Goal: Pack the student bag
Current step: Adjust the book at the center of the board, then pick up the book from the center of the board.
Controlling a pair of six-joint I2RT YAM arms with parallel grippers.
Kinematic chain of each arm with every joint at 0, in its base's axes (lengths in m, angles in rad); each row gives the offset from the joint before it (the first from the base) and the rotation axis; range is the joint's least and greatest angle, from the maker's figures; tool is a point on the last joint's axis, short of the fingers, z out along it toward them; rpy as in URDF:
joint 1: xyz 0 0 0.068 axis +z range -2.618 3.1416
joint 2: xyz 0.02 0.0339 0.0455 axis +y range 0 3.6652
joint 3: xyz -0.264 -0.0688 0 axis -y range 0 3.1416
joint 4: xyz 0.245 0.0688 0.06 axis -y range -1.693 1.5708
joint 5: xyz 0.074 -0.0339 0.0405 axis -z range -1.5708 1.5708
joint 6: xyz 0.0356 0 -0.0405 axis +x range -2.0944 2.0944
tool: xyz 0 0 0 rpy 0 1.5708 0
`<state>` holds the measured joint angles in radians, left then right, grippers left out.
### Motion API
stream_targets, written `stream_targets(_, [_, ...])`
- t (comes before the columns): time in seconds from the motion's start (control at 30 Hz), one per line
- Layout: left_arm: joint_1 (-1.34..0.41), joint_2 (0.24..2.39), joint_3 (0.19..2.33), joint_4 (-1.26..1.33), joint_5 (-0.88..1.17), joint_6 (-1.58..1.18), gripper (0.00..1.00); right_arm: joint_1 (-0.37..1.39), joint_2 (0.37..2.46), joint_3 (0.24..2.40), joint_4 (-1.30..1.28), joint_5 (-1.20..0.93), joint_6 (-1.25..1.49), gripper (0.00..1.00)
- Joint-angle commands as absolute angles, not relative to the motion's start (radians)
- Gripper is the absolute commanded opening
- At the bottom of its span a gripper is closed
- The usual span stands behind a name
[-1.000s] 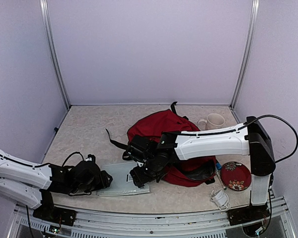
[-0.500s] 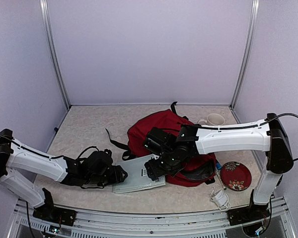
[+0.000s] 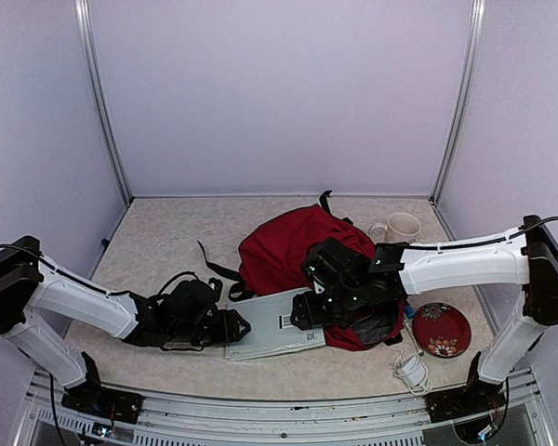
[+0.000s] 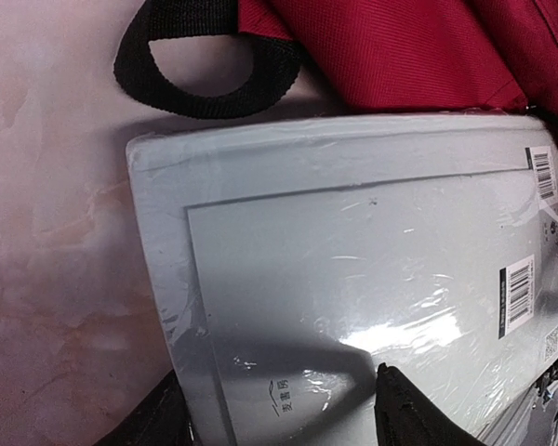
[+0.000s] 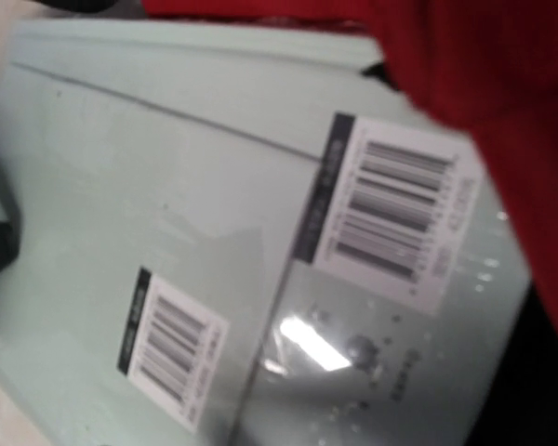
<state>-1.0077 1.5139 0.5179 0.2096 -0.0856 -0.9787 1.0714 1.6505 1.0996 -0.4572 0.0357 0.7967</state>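
Table (image 3: 167,232), student bag (image 3: 288,246), packet (image 3: 270,325), mug (image 3: 402,226), plate (image 3: 441,329)

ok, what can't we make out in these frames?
Left hand grip: top view, its own wrist and cables cover it; left wrist view cuts off all but the fingertips.
Right hand grip: top view, right arm covers it; right wrist view shows no clear fingers.
Student bag opening: top view, right arm hides it.
Barcode label print: right wrist view, blurred.
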Motion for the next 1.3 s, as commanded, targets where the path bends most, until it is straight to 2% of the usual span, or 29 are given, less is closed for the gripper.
stream_targets(0.0, [-1.019,1.563,0.504,0.177,0.067,-0.985,0.64,1.065,1.622,1.104,-0.344,0.034,0.82,0.76])
stream_targets(0.17, [-1.017,1.573,0.506,0.179,0.068,-0.986,0.64,1.065,1.617,1.116,-0.445,0.097,0.837,0.82])
stream_targets(0.37, [-1.015,1.574,0.508,0.178,0.069,-0.981,0.64,1.044,1.606,1.082,-0.435,0.037,0.849,0.88])
stream_targets(0.47, [-1.015,1.572,0.509,0.176,0.067,-0.981,0.64,1.025,1.57,1.059,-0.426,0.018,0.853,0.99])
stream_targets(0.6, [-1.014,1.572,0.509,0.176,0.066,-0.98,0.64,0.999,1.495,1.016,-0.376,-0.034,0.861,1.0])
stream_targets(0.7, [-1.014,1.572,0.508,0.175,0.064,-0.979,0.64,0.985,1.446,0.951,-0.317,-0.078,0.893,0.95])
stream_targets(0.97, [-1.014,1.571,0.508,0.173,0.06,-0.977,0.64,0.979,1.423,0.829,-0.267,-0.07,0.961,0.75])
stream_targets(1.1, [-1.014,1.571,0.513,0.168,0.058,-0.973,0.64,0.954,1.466,0.815,-0.211,-0.102,0.937,0.53])
stream_targets(1.27, [-1.019,1.563,0.512,0.164,0.045,-0.974,0.64,0.951,1.55,0.846,-0.106,-0.228,0.886,0.52])
